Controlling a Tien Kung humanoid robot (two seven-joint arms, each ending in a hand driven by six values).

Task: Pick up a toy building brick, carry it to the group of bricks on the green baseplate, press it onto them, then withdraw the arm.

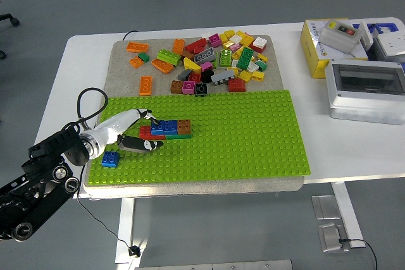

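Table [50, 86]: white, carrying a grey mat [123, 71] with the green baseplate [240, 137] laid across the mat's near half.
Loose pile [215, 58]: mixed bricks in yellow, green, red, pink, grey and black on the mat, at 12 o'clock from the baseplate; well apart from the hand.
Orange bricks [137, 47]: several lie singly at the pile's 9 o'clock side, one [145, 85] just beyond the baseplate's far edge.
Boxes: a yellow box [316, 52] with a grey switch unit on it, and a grey enclosure [366, 90] with a clear lid, at 3 o'clock on the table; clear of the work area.
Cable [85, 102]: black loop rising from the left arm's wrist, at 9 o'clock of the baseplate.
Obstructions: the fingers lie on either side of the left end of the brick group; nothing else lies between hand and group.
Brick group [171, 128]: a short row on the baseplate's left part; blue and brown bricks on top, red and green showing beneath. Studs upward, sitting level.
Blue brick [110, 159]: alone on the baseplate at 7 o'clock from the group, just beside the wrist, not touched.
Left hand [130, 132]: white-shelled, reaching in from 8 o'clock. Fingers partly curled; a dark fingertip [149, 145] lies at the group's near-left corner and another [152, 118] at its far-left corner, both touching or nearly so. Whether a brick is pinched between them cannot be told.
Right arm: not seen.
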